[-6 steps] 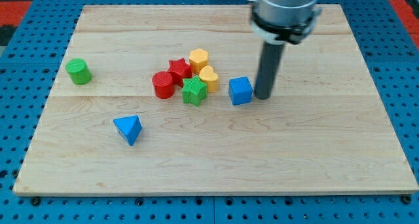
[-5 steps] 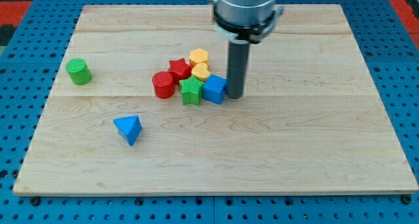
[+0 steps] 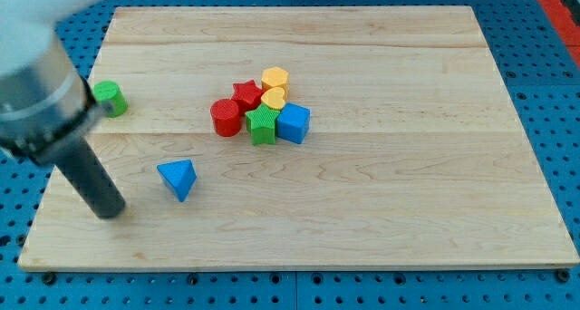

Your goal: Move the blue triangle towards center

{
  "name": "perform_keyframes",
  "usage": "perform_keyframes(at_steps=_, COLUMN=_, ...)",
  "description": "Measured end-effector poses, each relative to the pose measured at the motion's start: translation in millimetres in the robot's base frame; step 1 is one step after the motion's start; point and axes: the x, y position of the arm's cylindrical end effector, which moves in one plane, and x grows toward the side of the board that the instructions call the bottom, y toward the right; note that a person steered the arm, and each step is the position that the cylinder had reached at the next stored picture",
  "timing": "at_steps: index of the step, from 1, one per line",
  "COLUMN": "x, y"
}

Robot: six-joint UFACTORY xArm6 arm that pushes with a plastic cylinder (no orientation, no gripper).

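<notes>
The blue triangle (image 3: 178,179) lies on the wooden board (image 3: 381,192) at the lower left. My tip (image 3: 111,212) rests on the board to the left of the triangle and a little below it, apart from it by a clear gap. The rod rises from the tip toward the view's upper left, where the arm is blurred.
A cluster sits near the board's middle: red cylinder (image 3: 226,117), red star (image 3: 247,94), yellow hexagon (image 3: 275,78), yellow block (image 3: 273,97), green star (image 3: 262,124), blue cube (image 3: 294,123). A green cylinder (image 3: 111,98) stands at the far left, partly behind the arm.
My tip pushed the blue cube left against the green star, then moved from beside the cluster to the board's lower left, near the blue triangle. The triangle has not moved.
</notes>
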Motion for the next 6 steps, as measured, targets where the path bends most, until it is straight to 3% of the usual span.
perform_keyframes(at_steps=1, x=-37.4, y=75.4)
perform_keyframes(at_steps=2, x=-28.6, y=178.8)
perform_keyframes(at_steps=3, x=12.9, y=128.0)
perform_keyframes(at_steps=4, x=47.6, y=149.4)
perform_keyframes(at_steps=5, x=34.5, y=186.1)
perform_keyframes(at_steps=6, x=-27.4, y=225.8)
